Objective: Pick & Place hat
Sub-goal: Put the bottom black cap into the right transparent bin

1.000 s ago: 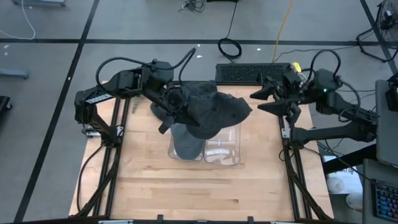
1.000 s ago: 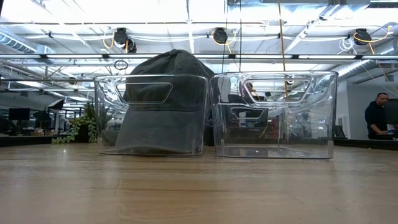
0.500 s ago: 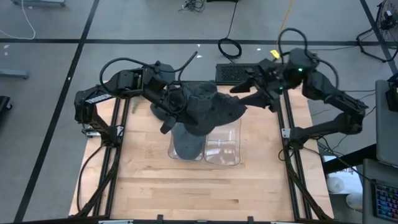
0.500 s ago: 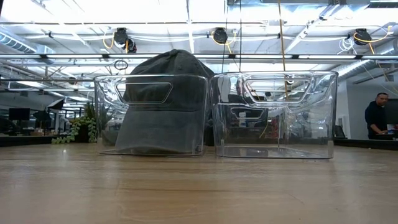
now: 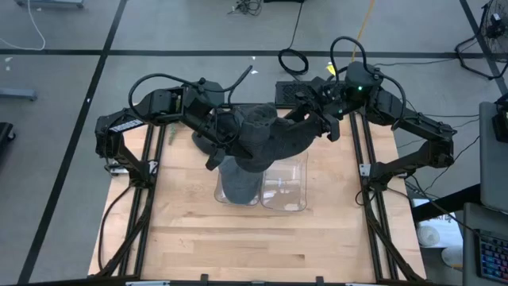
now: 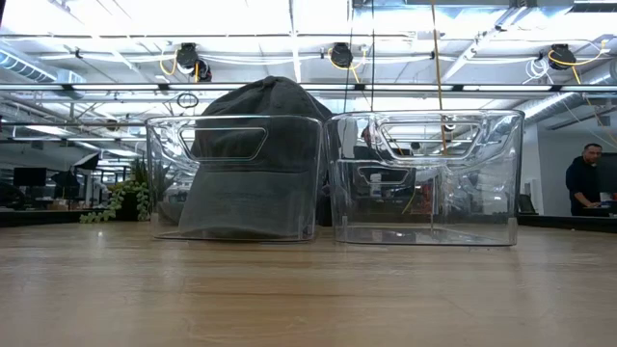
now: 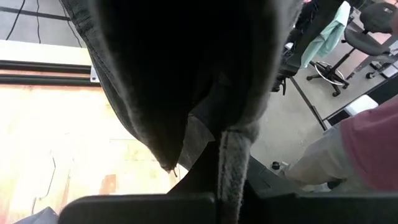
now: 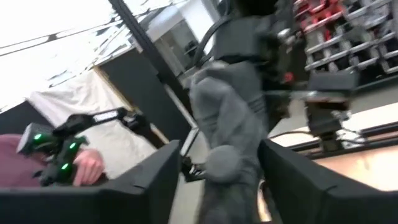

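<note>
A dark grey hat (image 5: 266, 135) hangs in the air over two clear bins, held up by my left gripper (image 5: 220, 135), which is shut on it. My right gripper (image 5: 312, 119) is open at the hat's right side. In the right wrist view its fingers stand on either side of the hat's crown (image 8: 233, 118), and no touch shows. A second grey hat (image 6: 251, 164) sits upright inside the left bin (image 6: 159, 173). The right bin (image 6: 424, 173) holds no hat. My left gripper (image 7: 227, 186) pinches a narrow fold of the hat's edge (image 7: 229, 155) between its two fingers, coming from the table's left side. The hat is lifted clear and drapes slack past the fingers, above the bins.
The two bins (image 5: 290, 191) stand side by side mid-table, below the held hat. A keyboard (image 5: 305, 91) lies beyond the table's far edge. Bare wood stretches toward the near edge (image 5: 254, 246). A person (image 6: 583, 183) stands far off in the room.
My right arm has swung from the table's right edge toward the far left, up to the held hat's right side, with its gripper staying open. The hat's right brim has drawn in a little. The left arm and both bins have kept still.
</note>
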### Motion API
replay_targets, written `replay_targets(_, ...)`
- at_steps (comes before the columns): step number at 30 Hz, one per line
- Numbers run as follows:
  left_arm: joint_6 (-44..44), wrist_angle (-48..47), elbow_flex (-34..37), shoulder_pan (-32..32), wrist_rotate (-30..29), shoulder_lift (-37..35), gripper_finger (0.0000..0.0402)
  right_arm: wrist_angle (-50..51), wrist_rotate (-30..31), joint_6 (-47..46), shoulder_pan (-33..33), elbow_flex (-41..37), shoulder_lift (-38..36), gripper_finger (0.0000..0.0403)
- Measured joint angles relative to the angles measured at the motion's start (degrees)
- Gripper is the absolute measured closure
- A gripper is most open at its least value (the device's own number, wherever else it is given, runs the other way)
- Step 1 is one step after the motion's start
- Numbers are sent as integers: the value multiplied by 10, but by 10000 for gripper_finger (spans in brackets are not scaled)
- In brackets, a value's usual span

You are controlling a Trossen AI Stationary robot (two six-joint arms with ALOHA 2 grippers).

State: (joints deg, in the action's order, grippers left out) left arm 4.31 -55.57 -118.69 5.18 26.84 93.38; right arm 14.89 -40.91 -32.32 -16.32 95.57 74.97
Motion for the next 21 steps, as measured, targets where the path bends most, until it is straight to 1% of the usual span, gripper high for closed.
replay_targets(2, 7, 0, 0, 1, -8, 0, 393, 1, -13, -2, 2, 0, 1, 222)
replay_targets(4, 8, 0, 0, 3, -19, 0, 393, -2, -13, -1, 7, -1, 3, 266)
replay_targets(8, 10, 0, 0, 8, -21, 0, 389, 0, -13, 7, 7, -3, 5, 361)
replay_targets(9, 10, 0, 0, 8, -21, 0, 389, 0, -13, 11, 7, -3, 5, 378)
replay_targets(10, 10, 1, 0, 8, -21, 0, 390, 0, -13, 14, 6, -3, 5, 385)
replay_targets(13, 8, 2, 0, 8, -21, 0, 393, -1, -11, 10, 7, -3, 4, 386)
replay_targets(15, 9, 2, 0, 8, -21, 0, 386, 0, -12, 7, 4, -3, 2, 387)
replay_targets(21, 38, -3, 0, 10, -23, -7, 318, 0, -16, 7, -11, -3, -21, 388)
